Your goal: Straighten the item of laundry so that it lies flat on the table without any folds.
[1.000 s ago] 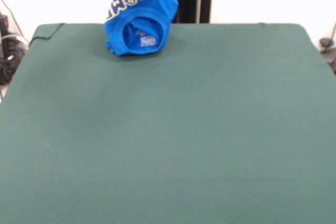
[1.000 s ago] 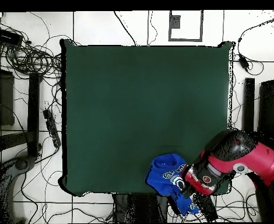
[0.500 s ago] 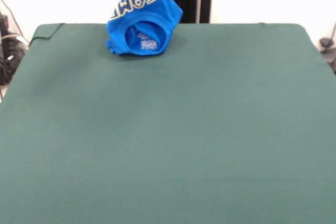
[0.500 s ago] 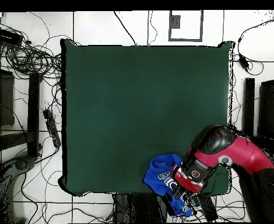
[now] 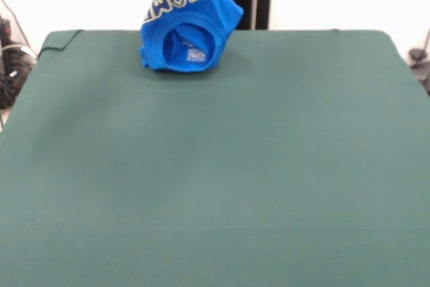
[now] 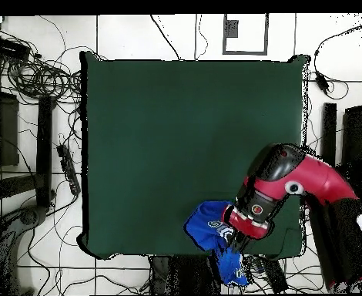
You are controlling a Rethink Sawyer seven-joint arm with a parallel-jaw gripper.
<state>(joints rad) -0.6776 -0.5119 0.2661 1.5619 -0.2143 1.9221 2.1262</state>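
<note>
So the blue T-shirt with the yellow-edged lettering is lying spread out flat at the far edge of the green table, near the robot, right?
Not flat. The blue T-shirt is bunched and hanging, pulled up at its top, with only its lower part on the green table; the front view shows this. The rest holds: it has yellow-edged lettering and sits at the far edge by the robot, under the arm in the overhead view.

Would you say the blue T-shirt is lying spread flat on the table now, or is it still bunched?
Bunched. The T-shirt hangs in a crumpled heap from above, its lower folds resting at the table's far edge.
</note>
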